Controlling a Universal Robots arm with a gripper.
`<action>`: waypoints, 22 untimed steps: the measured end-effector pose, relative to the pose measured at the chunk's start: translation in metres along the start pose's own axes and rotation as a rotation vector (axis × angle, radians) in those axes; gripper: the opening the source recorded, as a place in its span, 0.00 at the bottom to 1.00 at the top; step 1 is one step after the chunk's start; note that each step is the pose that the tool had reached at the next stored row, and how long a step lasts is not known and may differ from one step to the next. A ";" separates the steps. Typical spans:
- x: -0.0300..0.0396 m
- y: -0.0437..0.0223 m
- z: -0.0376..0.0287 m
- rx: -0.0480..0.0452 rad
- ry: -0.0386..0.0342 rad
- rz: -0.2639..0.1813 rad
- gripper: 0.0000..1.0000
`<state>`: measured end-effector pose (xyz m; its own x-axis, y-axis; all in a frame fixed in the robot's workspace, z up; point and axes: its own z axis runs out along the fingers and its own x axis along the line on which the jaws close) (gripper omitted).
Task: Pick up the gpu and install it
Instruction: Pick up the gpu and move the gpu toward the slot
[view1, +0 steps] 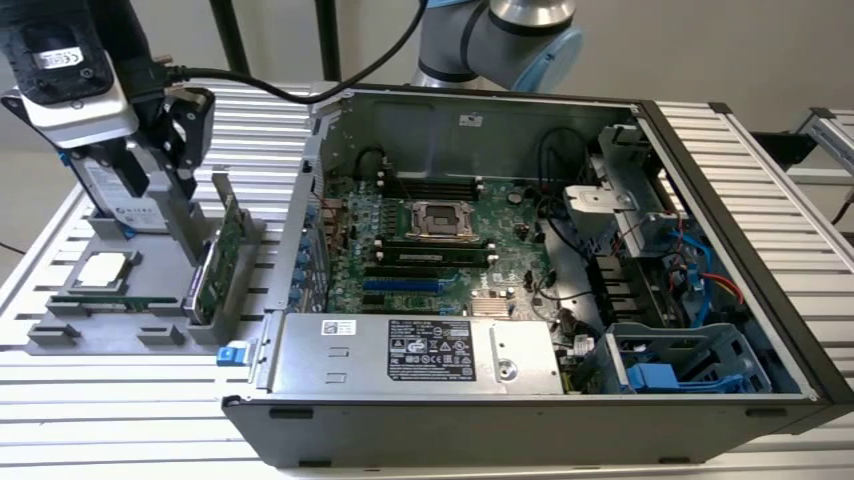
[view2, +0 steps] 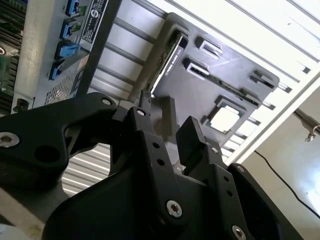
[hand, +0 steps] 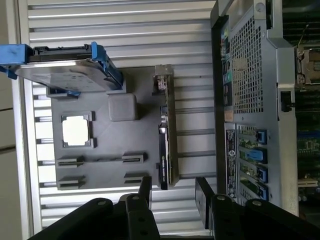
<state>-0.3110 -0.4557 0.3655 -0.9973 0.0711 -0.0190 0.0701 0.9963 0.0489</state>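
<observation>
The claw (hand: 174, 186) hung open and empty, clear of the gpu (hand: 165, 135). The card stood on edge in a grey holder (hand: 107, 145) on the desk (view1: 120, 400), to the exterior view's left of the computer case (view1: 747, 200). An off-centre descent risked striking the card's edge and tipping it.

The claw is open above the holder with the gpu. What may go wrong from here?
1. The gpu stands thin on its edge; if the open claw descends off-centre, it might strike the card's top edge.
2. The hard drive stands close by in the same holder; the claw might bump it.
</observation>
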 end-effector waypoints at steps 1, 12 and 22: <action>0.0000 0.0000 0.0006 0.0000 0.0000 0.000 1.00; 0.0001 -0.0004 0.0073 0.0001 0.0001 0.000 1.00; 0.0002 -0.0007 0.0144 0.0000 0.0000 0.000 1.00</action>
<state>-0.3110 -0.4557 0.3510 -0.9973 0.0709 -0.0190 0.0699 0.9964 0.0489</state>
